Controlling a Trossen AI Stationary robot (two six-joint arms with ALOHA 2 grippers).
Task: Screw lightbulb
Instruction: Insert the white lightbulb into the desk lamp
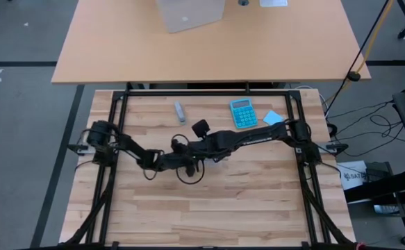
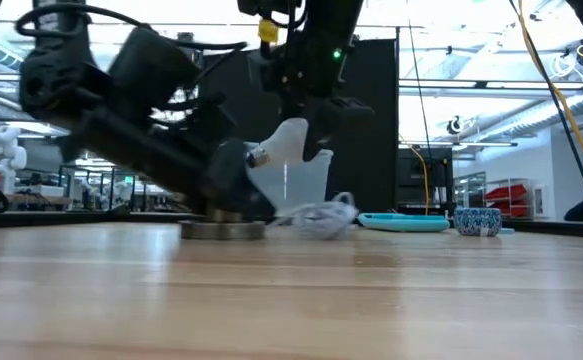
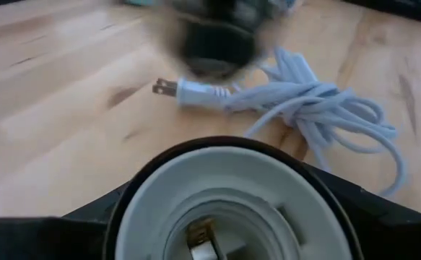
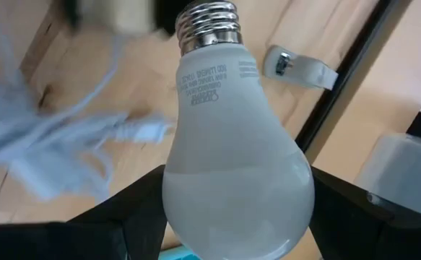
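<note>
On the pale wooden plank tabletop we see our left hand clamped around the round white socket, just beside the white coiled cable. Near the socket, raised, our right hand grips the white pear-shaped frosted lightbulb.

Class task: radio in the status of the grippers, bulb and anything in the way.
Right gripper holding lightbulb, screw end forward. Left gripper around empty socket. Coiled cable on table beside socket.
</note>
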